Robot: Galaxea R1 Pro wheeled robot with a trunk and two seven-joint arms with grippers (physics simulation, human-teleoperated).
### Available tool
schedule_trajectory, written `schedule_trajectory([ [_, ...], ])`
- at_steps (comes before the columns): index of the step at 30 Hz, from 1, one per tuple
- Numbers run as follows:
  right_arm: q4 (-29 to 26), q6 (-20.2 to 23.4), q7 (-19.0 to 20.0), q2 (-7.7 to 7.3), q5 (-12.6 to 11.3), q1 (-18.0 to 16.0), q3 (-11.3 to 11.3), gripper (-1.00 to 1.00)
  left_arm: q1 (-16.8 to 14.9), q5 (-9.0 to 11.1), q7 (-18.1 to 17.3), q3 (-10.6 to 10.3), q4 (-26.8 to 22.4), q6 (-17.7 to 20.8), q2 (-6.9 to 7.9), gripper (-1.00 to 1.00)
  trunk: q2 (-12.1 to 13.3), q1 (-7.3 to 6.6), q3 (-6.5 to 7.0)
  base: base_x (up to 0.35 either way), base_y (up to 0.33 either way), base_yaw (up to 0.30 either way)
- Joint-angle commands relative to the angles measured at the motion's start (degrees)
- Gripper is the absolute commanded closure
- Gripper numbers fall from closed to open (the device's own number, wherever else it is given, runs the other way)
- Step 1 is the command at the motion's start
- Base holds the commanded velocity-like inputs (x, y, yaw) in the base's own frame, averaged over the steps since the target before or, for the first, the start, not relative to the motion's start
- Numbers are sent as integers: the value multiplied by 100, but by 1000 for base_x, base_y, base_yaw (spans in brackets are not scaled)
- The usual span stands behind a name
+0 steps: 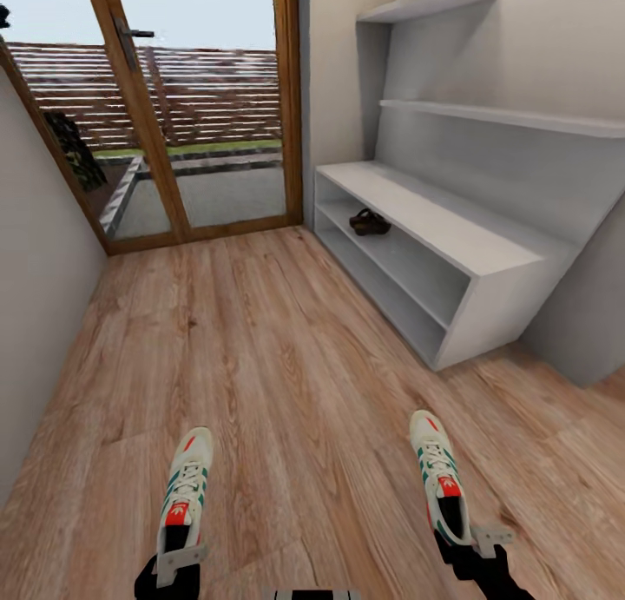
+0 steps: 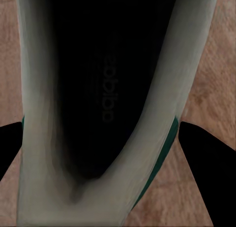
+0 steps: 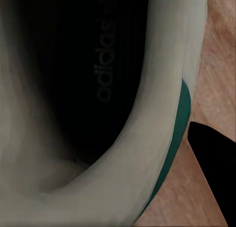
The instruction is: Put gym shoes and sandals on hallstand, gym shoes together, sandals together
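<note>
The left gripper (image 1: 178, 555) is clamped on the heel of the left gym shoe (image 1: 185, 487), toe pointing forward above the corridor floor (image 1: 286, 365); in the left wrist view its dark fingers (image 2: 204, 158) flank the shoe's cream sides. The right gripper (image 1: 473, 543) is likewise closed on the heel of the right gym shoe (image 1: 438, 474). Ahead to the right, a pair of brown sandals (image 1: 369, 223) lies on the hallstand (image 1: 486, 244), on its upper open shelf near the far end.
</note>
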Motion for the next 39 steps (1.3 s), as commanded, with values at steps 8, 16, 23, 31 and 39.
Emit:
schedule_trajectory([
  [8, -3, -19, 45, -2, 48, -4, -45, 100, -4, -52, 13, 21, 5, -19, -9, 100, -1, 2, -4, 280, 219, 1],
  [16, -3, -19, 46, -2, 49, -4, -45, 100, -3, -52, 13, 22, 5, -15, -9, 100, -1, 2, -4, 280, 218, 0],
  [23, 1, -19, 44, -3, 41, -4, -45, 100, -4, -52, 13, 22, 5, -20, -9, 100, -1, 2, -4, 280, 218, 0],
  [31, 4, -19, 37, -6, 40, -4, -45, 100, -2, -52, 13, 22, 5, -18, -9, 100, -1, 2, -4, 280, 218, 0],
  [39, 6, -19, 37, -3, 40, -4, -45, 100, -2, -52, 13, 20, 5, -14, -9, 100, -1, 2, -4, 283, 211, 0],
])
